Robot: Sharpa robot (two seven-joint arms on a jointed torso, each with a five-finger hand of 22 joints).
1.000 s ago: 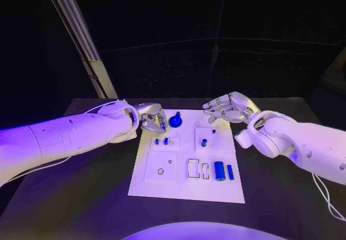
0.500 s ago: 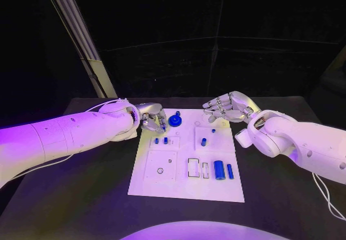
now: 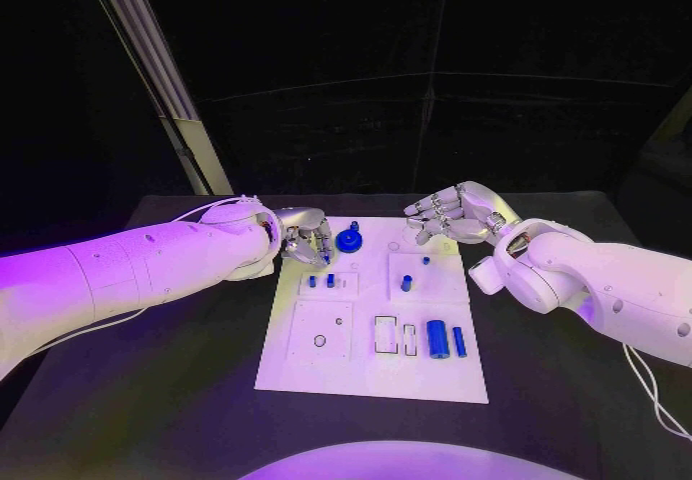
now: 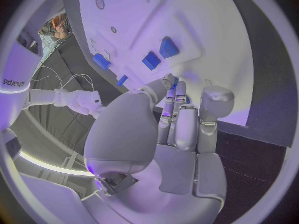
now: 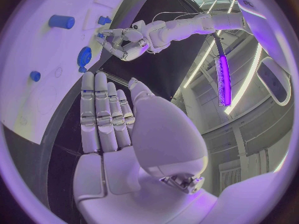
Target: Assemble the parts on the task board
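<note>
Left hand (image 3: 304,243): hovers over the far left corner of the task board (image 3: 361,375), fingers curled downward and bunched close together; the left wrist view shows the fingertips (image 4: 176,92) pointing down at the board next to two small blue parts, and whether they pinch anything cannot be told.
Right hand (image 3: 454,217): raised above the far right corner of the board, fingers loosely extended side by side, holding nothing.
Step in hand: judged to be work on the small parts at the board's far left, just beside the round blue knob (image 3: 351,242).
Next move: likely calls for a fine lowering of the left fingers onto one small blue peg (image 3: 330,281) and a straight seating into its hole.
Board recesses: the near rectangular slot (image 3: 387,336) looks empty; just beside it a narrow slot, then a fat blue cylinder (image 3: 436,340) and a thin blue one (image 3: 459,342) lie on the board.
Middle right panel: carries a short blue cylinder (image 3: 407,285) and a smaller blue piece.
Near left panel: a round hole (image 3: 319,341), seemingly unfilled.
</note>
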